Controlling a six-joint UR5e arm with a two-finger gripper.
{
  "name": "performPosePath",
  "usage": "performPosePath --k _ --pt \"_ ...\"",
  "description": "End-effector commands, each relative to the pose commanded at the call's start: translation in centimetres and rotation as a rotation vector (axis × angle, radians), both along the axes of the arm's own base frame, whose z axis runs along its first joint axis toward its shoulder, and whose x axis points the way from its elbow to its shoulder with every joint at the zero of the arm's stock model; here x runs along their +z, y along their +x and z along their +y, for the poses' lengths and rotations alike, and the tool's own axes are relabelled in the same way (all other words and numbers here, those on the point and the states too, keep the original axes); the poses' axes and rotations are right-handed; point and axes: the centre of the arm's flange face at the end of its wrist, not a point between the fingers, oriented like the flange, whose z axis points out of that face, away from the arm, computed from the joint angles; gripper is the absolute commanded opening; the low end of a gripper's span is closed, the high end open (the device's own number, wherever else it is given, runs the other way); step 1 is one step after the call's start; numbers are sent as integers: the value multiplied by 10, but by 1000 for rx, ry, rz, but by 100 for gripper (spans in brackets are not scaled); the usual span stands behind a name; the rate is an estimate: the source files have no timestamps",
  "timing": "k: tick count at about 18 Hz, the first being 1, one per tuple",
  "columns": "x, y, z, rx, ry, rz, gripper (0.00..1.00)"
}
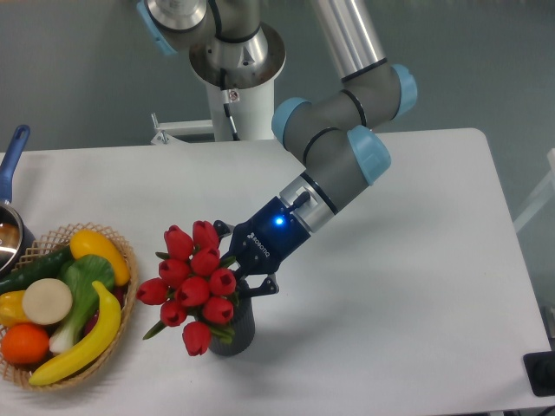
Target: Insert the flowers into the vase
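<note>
Flowers: red tulip bunch, heads tilted toward desk's front-left, stems running down into vase mouth; bunch covers most of rim. Tilt likely follows slanted approach of arm, so stems can slide in.

Vase: dark grey, upright, near desk's front edge, left of centre.

Gripper: just behind and right of blooms, directly above vase, fingers buried among stems and leaves. Jaws appear pinched on stems; grip point itself hidden.

Wicker basket: fruit, vegetables; front-left corner, near the blooms.
</note>
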Motion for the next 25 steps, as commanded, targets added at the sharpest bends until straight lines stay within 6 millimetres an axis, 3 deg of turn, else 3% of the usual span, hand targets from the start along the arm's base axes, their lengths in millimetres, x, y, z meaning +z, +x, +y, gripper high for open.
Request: performPosePath --k 6,15,18,20,25 --pt "-19 -3 -14 23 -30 -18 57" --pt "-22 -22 -35 72 -37 -32 100" --pt "-22 -34 -46 97 -36 -29 100" --pt "-21 -52 -63 138 -35 -30 100" --pt "-3 -102 -127 276 -22 -10 100"
